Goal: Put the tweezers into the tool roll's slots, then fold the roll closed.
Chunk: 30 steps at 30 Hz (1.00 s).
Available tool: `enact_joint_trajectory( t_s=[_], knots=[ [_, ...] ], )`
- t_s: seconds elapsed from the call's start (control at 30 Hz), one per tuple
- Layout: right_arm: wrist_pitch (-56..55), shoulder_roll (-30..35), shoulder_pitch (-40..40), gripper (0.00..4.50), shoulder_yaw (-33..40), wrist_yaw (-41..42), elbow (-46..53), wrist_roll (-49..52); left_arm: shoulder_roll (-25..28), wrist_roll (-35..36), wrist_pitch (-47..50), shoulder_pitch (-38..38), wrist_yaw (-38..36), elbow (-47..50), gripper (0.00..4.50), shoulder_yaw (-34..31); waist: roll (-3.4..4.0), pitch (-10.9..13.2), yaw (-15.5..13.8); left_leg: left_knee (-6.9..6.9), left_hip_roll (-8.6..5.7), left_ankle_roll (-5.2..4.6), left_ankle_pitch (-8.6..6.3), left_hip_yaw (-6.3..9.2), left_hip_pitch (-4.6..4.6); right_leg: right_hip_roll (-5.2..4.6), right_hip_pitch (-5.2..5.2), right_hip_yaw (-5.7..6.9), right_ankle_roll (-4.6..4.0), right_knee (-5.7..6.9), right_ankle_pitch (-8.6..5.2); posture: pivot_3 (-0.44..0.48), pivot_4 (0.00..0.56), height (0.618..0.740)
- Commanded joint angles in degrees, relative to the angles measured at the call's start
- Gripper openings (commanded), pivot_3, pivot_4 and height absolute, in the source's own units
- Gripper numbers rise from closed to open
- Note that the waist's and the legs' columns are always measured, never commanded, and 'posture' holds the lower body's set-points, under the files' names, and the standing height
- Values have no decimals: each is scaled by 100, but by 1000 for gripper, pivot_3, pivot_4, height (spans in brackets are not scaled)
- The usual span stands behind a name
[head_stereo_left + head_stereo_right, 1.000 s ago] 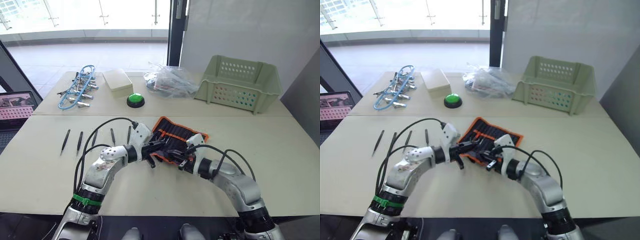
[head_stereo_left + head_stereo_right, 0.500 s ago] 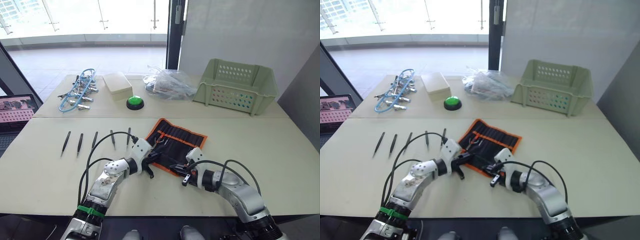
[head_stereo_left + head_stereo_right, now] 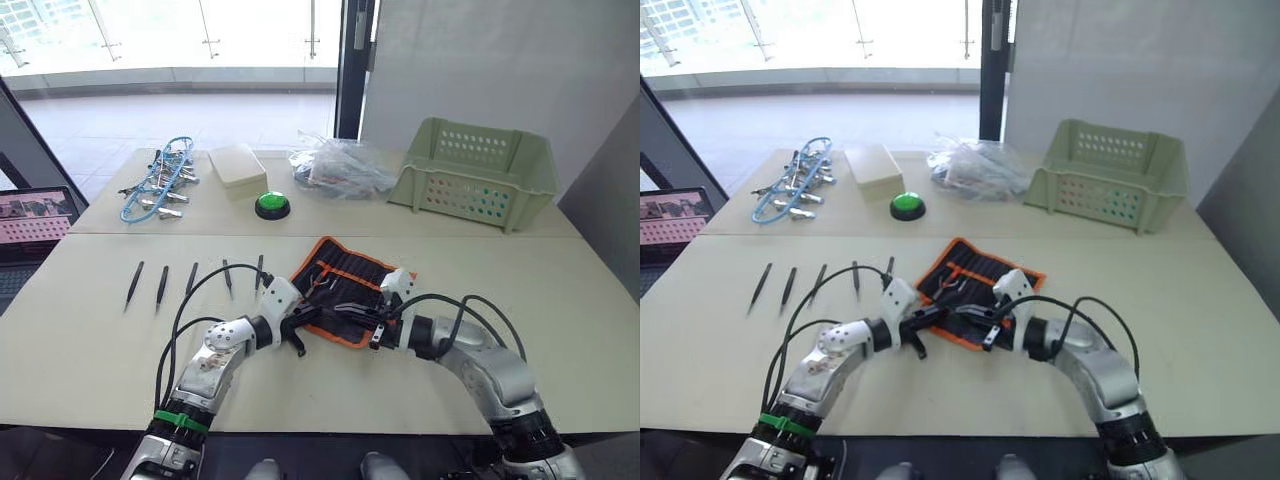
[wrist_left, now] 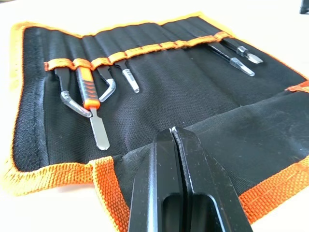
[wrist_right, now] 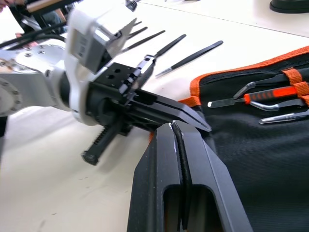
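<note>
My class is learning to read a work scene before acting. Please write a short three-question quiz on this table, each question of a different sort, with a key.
1. True or false: the tool roll is already folded closed.
2. How many loose black tweezers lie on the table, outside the roll?
3. Where do those loose tweezers lie?
A. In a row on the robot's left of the roll
B. Inside the green basket
C. On top of the roll

Key:
1. False: it lies open, with its row of slots showing.
2. Five.
3. A.
</note>
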<state>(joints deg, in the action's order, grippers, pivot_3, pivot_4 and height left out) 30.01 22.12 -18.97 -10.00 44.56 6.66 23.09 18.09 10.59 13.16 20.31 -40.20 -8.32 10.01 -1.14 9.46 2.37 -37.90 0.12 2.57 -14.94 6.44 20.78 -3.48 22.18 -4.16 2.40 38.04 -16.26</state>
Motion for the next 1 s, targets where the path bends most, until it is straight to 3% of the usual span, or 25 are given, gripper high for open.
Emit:
enact_joint_trajectory(
  t_s=[0.03, 0.37, 0.63, 0.83, 1.0],
  knots=[
    [-306, -122, -23, 0, -243, 14, -321, -302, 23, -17, 142, 12, 70, -78, 40, -122, 0, 0, 5, 0, 0, 0, 0, 0, 3, 0, 3, 0, 0, 0, 0, 0, 150, 740],
    [-598, 183, 940, 0, -323, 535, -175, -416, 52, -7, 119, -25, -20, -106, 40, -114, 0, 0, 1, 1, 0, 0, 0, 0, 3, -1, 2, 1, 1, -1, -1, 0, 150, 740],
    [-804, 289, 888, 0, -241, 561, -236, -472, 189, 146, 144, 54, -224, -108, 40, -263, -4, -2, 0, 1, 0, 0, 0, 0, -4, -1, -7, 1, 2, -3, -1, 0, 150, 740],
    [-253, 334, 939, 0, 209, 800, 637, 483, 487, 853, 352, -31, -717, 568, 40, -735, -2, 1, 3, 2, 0, 0, 0, 2, 16, -1, 13, 2, 2, -3, -1, 0, 150, 740],
    [422, 741, 671, 0, 1034, 841, 982, 1323, 1023, 1410, 867, -507, -768, 1705, 40, -1397, -5, 10, 4, 2, -2, 0, 0, 4, 36, -6, 29, 2, 1, -8, 0, 0, 150, 740]
  ],
)
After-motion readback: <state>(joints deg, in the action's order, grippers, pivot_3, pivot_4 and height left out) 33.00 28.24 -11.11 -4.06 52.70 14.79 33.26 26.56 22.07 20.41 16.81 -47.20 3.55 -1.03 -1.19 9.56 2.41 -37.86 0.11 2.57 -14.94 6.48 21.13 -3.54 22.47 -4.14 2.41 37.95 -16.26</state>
